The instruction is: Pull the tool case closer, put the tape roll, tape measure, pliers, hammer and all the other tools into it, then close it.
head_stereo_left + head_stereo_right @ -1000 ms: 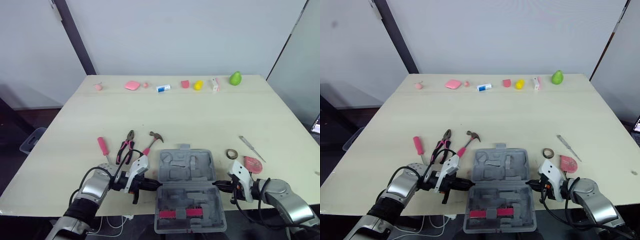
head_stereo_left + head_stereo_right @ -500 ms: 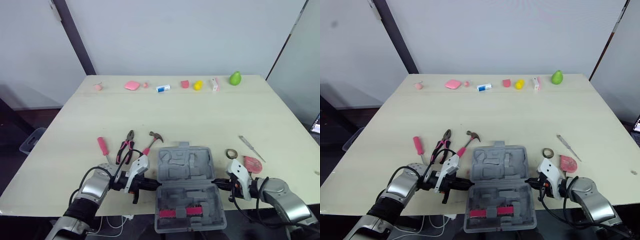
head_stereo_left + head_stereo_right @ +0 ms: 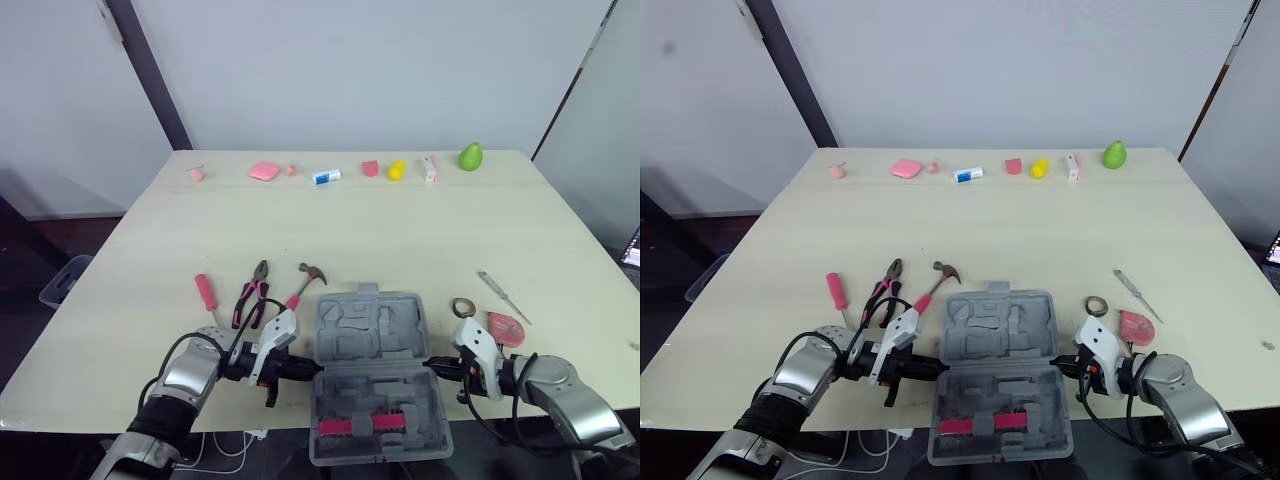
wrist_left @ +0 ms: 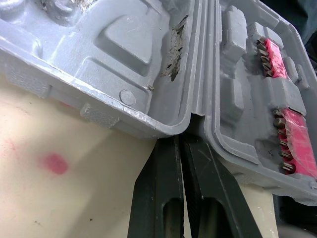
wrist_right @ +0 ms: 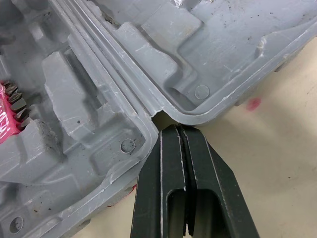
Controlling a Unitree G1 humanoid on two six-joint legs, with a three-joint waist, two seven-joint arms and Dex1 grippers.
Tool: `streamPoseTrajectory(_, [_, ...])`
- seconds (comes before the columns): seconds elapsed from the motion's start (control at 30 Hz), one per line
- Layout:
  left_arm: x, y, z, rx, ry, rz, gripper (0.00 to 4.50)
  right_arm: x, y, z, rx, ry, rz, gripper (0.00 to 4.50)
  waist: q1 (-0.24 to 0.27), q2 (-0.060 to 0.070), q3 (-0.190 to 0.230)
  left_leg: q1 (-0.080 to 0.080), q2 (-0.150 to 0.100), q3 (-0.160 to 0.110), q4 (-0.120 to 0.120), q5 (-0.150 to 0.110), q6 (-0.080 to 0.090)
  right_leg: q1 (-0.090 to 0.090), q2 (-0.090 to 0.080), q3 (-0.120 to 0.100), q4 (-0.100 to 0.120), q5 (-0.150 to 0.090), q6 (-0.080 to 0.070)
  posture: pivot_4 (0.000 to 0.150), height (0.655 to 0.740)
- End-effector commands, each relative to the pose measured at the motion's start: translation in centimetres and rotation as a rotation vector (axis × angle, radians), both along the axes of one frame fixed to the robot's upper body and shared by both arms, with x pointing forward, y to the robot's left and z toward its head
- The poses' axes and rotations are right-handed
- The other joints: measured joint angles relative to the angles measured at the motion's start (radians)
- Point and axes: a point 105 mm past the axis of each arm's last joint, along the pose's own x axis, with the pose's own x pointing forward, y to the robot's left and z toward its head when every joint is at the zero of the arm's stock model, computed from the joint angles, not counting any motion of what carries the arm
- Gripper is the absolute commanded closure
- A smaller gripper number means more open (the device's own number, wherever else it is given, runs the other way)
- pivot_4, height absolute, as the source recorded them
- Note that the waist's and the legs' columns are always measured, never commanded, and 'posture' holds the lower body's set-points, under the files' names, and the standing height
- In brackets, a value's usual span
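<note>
Grey tool case (image 3: 372, 345) lies open at the near edge of the table (image 3: 400, 230); left gripper (image 3: 303, 371) and right gripper (image 3: 434, 368), jaws closed and empty, press its hinge ends; it has barely shifted, so pulling seems done; pliers (image 3: 250, 297) and hammer (image 3: 305, 280) wait outside.

No words or numbers are showing clearly enough to read. The grey case (image 3: 372, 340) is showing plain plastic up close, with no letters to make out. The small white and blue thing (image 3: 326, 176) is lying at the far side of the desk (image 3: 420, 235), too tiny for reading anything on it.
</note>
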Motion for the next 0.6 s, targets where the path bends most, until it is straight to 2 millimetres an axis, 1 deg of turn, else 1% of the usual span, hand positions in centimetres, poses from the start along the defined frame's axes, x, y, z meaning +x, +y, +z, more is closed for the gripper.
streamPoseTrajectory(0.03, [0.46, 0.01, -0.25, 0.024, -0.012, 0.023, 4.32, 0.0, 0.46, 0.88, 0.026, -0.031, 0.03, 4.5, 0.0, 0.0, 0.0, 0.0, 0.0, 0.0, 0.0, 0.0, 0.0, 0.0, 0.0, 0.0, 0.0, 0.0, 0.0, 0.15, 0.74])
streamPoseTrajectory(0.6, [0.69, 0.13, -0.3, 0.027, -0.018, 0.023, 4.32, 0.0, 0.46, 0.79, 0.025, -0.033, 0.031, 4.5, 0.0, 0.0, 0.0, 0.0, 0.0, 0.0, 0.0, 0.0, 0.0, 0.0, 0.0, 0.0, 0.0, 0.0, 0.0, 0.15, 0.74])
